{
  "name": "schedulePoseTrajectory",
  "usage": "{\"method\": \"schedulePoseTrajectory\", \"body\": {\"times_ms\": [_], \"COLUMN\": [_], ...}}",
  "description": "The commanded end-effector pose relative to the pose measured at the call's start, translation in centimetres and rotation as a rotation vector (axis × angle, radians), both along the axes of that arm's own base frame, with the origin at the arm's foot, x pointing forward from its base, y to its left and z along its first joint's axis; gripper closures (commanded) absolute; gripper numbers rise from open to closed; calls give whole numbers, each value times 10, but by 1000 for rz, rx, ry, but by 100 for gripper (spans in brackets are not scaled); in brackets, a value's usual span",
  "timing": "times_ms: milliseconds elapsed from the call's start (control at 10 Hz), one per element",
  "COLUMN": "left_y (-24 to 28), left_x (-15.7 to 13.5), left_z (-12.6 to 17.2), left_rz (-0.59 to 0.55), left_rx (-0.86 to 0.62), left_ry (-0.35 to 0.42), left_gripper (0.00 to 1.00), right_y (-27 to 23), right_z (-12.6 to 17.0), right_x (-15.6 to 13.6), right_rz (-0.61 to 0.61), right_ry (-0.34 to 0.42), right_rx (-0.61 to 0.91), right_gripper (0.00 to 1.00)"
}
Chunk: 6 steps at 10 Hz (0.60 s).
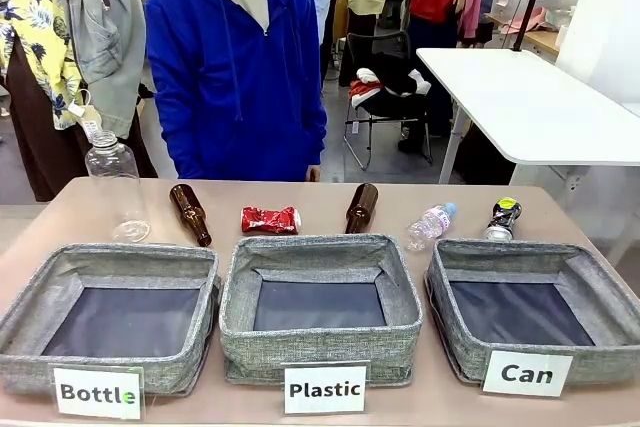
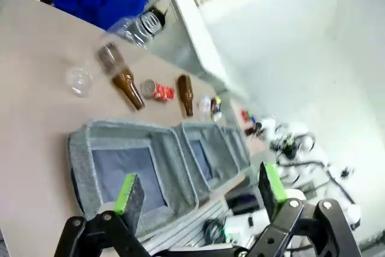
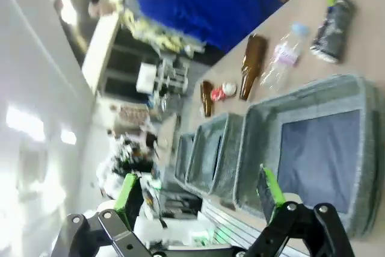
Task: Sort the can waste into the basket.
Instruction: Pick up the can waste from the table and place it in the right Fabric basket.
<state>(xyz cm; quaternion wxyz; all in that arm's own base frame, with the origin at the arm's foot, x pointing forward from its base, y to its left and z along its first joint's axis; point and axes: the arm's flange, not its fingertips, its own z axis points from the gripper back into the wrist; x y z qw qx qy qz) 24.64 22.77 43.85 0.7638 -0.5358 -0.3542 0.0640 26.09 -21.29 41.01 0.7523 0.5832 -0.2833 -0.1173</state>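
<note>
A dented red can (image 1: 270, 220) lies on the table behind the middle basket, and it also appears as the red can (image 2: 157, 91) and the red can (image 3: 223, 92). A black can (image 1: 503, 218) with yellow and green lies at the far right, behind the "Can" basket (image 1: 590, 292); the right wrist view has the black can (image 3: 332, 17) above the "Can" basket (image 3: 355, 85). The "Can" basket (image 2: 239, 146) is the farthest one in the left wrist view. My left gripper (image 2: 201, 192) and right gripper (image 3: 198, 192) both are open and empty, out of the front view.
Baskets signed "Bottle" (image 1: 90, 265) and "Plastic" (image 1: 320, 247) stand left and middle. Two brown glass bottles (image 1: 190, 214) (image 1: 361, 208), a tall clear bottle (image 1: 116, 187) and a small clear plastic bottle (image 1: 431, 224) share the far strip. A person in blue (image 1: 236, 57) stands behind the table.
</note>
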Motion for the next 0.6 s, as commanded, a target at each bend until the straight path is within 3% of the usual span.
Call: {"method": "schedulePoseTrajectory", "body": {"times_ms": [0, 100, 200, 500], "left_y": [-61, -64, 6, 6], "left_x": [-18, -11, 2, 2], "left_z": [-37, -32, -10, -10], "left_rz": [40, 108, 37, 37], "left_rx": [-59, -65, -46, -46], "left_ry": [-32, 9, 0, 0], "left_gripper": [0, 0, 0, 0], "right_y": [0, -4, -15, -15], "right_z": [-4, -7, -10, -10], "right_x": [-9, -14, -6, -6], "right_rz": [-115, -197, -75, -75], "right_ry": [-28, 1, 11, 11], "right_rx": [40, 28, 39, 39], "right_gripper": [0, 0, 0, 0]}}
